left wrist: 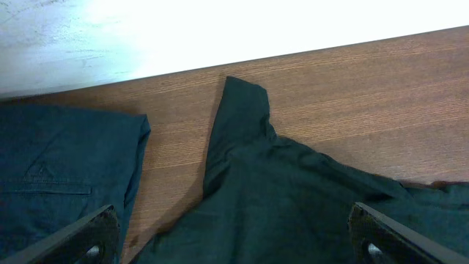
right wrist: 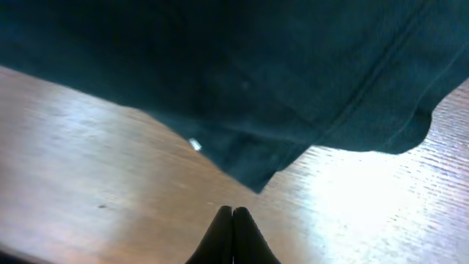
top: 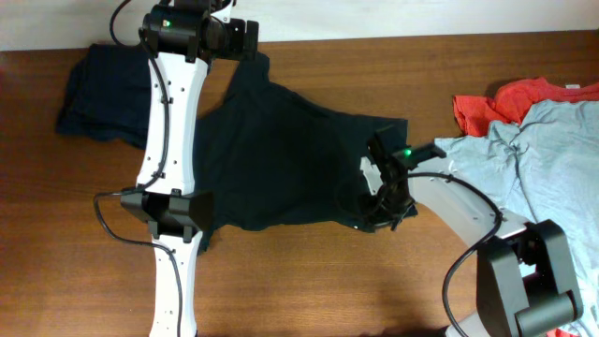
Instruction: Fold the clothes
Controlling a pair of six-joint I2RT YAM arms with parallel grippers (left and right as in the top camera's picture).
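The black T-shirt (top: 281, 159) lies spread on the wooden table, one sleeve (left wrist: 242, 110) pointing toward the far edge. My left gripper (top: 245, 39) hovers over that sleeve end, open; its fingers (left wrist: 88, 238) stand wide apart over the dark cloth (left wrist: 293, 198). My right gripper (top: 379, 213) is at the shirt's near right corner. In the right wrist view it (right wrist: 233, 213) is shut with nothing between the tips, over bare wood just short of the hem corner (right wrist: 256, 180). A small white label (right wrist: 194, 144) shows at the hem.
A folded dark navy garment (top: 98, 94) lies at the far left, close beside the sleeve (left wrist: 51, 176). A light blue-grey shirt (top: 552, 159) and a red-orange one (top: 510, 98) are heaped at the right. The table's far edge (left wrist: 293, 55) runs just beyond the sleeve.
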